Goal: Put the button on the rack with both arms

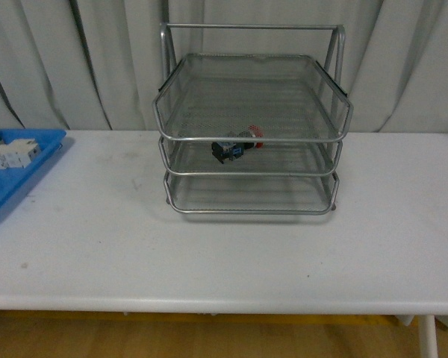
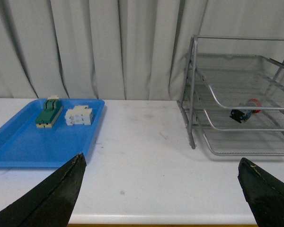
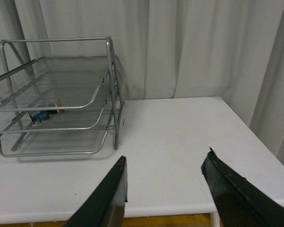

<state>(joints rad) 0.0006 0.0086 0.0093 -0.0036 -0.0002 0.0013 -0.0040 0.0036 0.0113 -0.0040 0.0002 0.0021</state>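
The button, red cap and black-blue body, lies on its side on the middle tier of the silver wire-mesh rack, near the tier's front. It also shows in the left wrist view and in the right wrist view. The rack stands at the back middle of the white table. My left gripper is open and empty above the table's front edge, far from the rack. My right gripper is open and empty over the table to the right of the rack. Neither arm shows in the front view.
A blue tray sits at the table's left edge, holding a white blocky component and a green rectangular block. Grey curtains hang behind the table. The table's right edge is close to my right gripper.
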